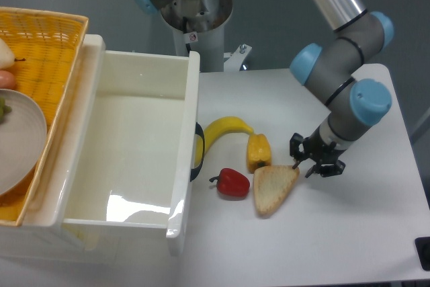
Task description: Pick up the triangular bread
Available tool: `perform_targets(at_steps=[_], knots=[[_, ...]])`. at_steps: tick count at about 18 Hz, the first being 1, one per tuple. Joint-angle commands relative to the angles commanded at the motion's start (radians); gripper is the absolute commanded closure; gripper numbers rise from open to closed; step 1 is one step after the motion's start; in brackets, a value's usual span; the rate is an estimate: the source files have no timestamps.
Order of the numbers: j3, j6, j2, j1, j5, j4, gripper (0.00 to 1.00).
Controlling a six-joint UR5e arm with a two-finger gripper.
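The triangular bread (273, 188) lies flat on the white table, a pale tan slice with a darker crust, its sharp corner pointing right. My gripper (304, 167) hangs low just right of that corner, pointing down. Its dark fingers stand apart, open, and the left fingertip (295, 164) is right at the bread's tip. Nothing is held between them.
A yellow pepper (258, 152) touches the bread's upper left edge, with a red pepper (232, 183) to the left and a banana (222, 131) behind. A deep white bin (134, 152) fills the left, beside a wicker basket (47, 45) holding a plate (17, 142).
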Motion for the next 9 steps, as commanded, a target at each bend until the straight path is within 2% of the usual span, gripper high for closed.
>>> perform_targets(at_steps=[3, 6, 9], knots=[[-0.006, 0.0, -0.002, -0.006, 0.0, 0.001, 0.48], [-0.044, -0.003, 0.0, -0.02, 0.002, 0.017, 0.46], [-0.044, -0.011, -0.005, -0.029, 0.002, 0.017, 0.38]])
